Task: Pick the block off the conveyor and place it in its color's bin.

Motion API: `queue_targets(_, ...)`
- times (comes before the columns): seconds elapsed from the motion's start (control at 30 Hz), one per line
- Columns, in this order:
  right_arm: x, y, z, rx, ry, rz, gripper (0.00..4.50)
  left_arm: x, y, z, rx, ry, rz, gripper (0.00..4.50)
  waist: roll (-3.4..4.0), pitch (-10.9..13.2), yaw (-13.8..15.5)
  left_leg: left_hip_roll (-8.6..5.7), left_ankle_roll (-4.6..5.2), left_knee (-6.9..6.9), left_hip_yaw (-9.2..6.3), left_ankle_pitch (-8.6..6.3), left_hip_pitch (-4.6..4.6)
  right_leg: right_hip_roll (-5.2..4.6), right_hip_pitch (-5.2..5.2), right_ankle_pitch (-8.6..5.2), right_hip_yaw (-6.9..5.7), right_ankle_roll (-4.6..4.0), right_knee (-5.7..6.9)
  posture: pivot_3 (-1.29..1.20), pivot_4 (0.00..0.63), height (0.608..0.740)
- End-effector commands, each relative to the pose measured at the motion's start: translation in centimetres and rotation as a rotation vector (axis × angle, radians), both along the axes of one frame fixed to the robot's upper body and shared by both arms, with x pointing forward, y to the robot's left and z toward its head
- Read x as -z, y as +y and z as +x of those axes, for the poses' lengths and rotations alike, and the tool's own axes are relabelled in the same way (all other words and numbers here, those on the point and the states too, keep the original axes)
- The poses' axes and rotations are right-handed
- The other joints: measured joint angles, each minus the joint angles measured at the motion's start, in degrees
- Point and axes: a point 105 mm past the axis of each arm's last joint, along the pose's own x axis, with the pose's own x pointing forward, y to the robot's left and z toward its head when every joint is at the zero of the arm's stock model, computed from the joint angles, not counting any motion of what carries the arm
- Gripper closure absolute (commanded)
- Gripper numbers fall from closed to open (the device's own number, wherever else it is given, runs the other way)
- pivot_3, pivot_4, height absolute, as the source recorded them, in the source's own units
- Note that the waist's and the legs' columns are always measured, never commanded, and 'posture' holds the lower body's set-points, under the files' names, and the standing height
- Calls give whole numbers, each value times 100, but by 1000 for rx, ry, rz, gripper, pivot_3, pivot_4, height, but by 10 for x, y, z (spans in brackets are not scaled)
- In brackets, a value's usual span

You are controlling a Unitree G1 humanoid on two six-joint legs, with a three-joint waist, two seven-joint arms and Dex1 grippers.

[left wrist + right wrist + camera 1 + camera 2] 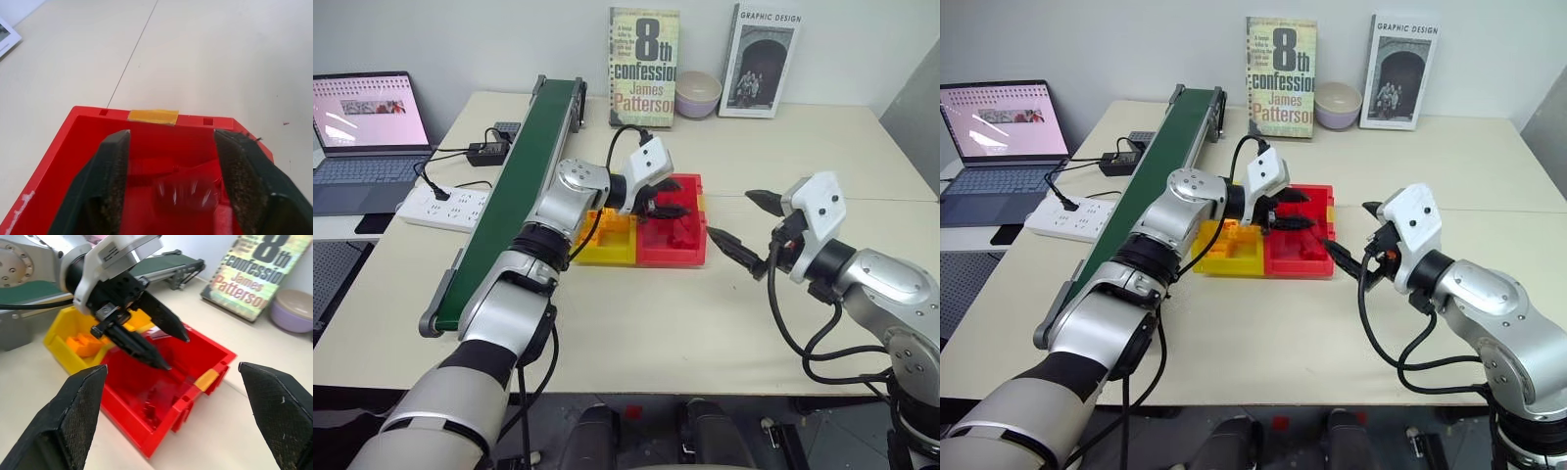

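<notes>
The red bin (pixel 672 251) sits mid-table beside the dark green conveyor (pixel 524 166). My left gripper (pixel 674 198) hovers just over the bin, fingers open and pointing across it. In the left wrist view a blurred red block (pixel 183 193) shows between the spread fingers (pixel 105 186), down inside the bin (pixel 73 132) and free of both pads. My right gripper (pixel 731 215) hangs open and empty above the table, to the right of the bin and apart from it.
A yellow tray (pixel 607 247) joined to the bin's left holds orange bricks (pixel 85 345). A laptop (pixel 362 127) and power strip (pixel 445 206) lie left of the belt. Two books (pixel 643 67) (pixel 762 61) and a bowl (pixel 698 93) stand at the back.
</notes>
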Motion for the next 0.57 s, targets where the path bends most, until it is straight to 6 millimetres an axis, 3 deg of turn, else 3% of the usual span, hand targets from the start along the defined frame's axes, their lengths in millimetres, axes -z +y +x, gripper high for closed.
queue_targets(0.03,-15,4,-3,-25,-53,5,0,-26,14,2,-1,-68,-21,737,0,0,-11,1,0,0,0,0,0,1,-1,1,0,-1,0,0,150,740)
queue_targets(0.17,-17,6,6,-69,-49,-6,0,-37,44,2,-54,-99,-17,45,0,0,-25,3,0,0,0,0,1,3,-1,2,0,-3,3,0,150,740)
queue_targets(0.3,-18,9,9,-158,-46,-33,0,-51,87,-14,-113,-100,0,45,3,1,-54,4,0,-1,-3,0,2,3,-1,2,0,-4,4,0,150,740)
queue_targets(0.4,-18,11,10,-229,-41,-49,0,-51,113,-30,-147,-85,41,45,3,2,-64,5,0,-2,-3,0,3,3,-2,2,1,-3,3,0,150,740)
queue_targets(0.47,-19,12,13,-293,-34,-59,0,-48,143,-48,-214,-52,71,45,4,2,-64,5,0,-3,-4,0,3,2,-2,2,1,-3,4,0,150,740)
queue_targets(0.57,-18,8,20,-311,-31,-71,0,-50,157,-65,-263,-16,62,45,4,2,-129,7,0,-3,-3,0,5,0,-1,1,6,-3,4,0,150,740)
